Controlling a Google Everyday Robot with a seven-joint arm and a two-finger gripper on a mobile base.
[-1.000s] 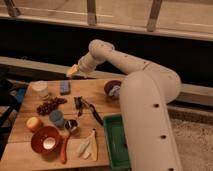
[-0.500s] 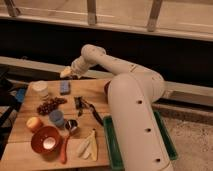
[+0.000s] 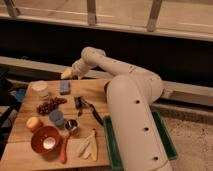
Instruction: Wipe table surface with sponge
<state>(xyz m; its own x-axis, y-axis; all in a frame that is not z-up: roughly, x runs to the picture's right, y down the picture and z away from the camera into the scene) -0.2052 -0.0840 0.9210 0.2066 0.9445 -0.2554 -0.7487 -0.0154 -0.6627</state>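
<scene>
The sponge [image 3: 65,88] is a small blue rectangular block with soft edges. It lies flat on the light tan plank worktop [image 3: 22,142], just in front of the fingers on the camera side, and is not gripped. The gripper [image 3: 67,74] hovers at the worktop's far edge, fingers apart and empty. A white cup [image 3: 40,89] stands left of the fingers, and dark grapes [image 3: 50,105] lie on the camera side of the sponge.

Dim, warm light from above tints everything yellowish. The white arm [image 3: 132,115] is brightest, shaded along its underside; the dark band [image 3: 45,45] behind the counter [image 3: 22,152] is nearly black. The end effector [image 3: 67,75], jaws apart above the counter's far edge just behind the sponge [image 3: 65,88], catches a pale yellow glow. Glare spots the orange bowl [image 3: 46,141]. The whole view is soft, small things smeared.
</scene>
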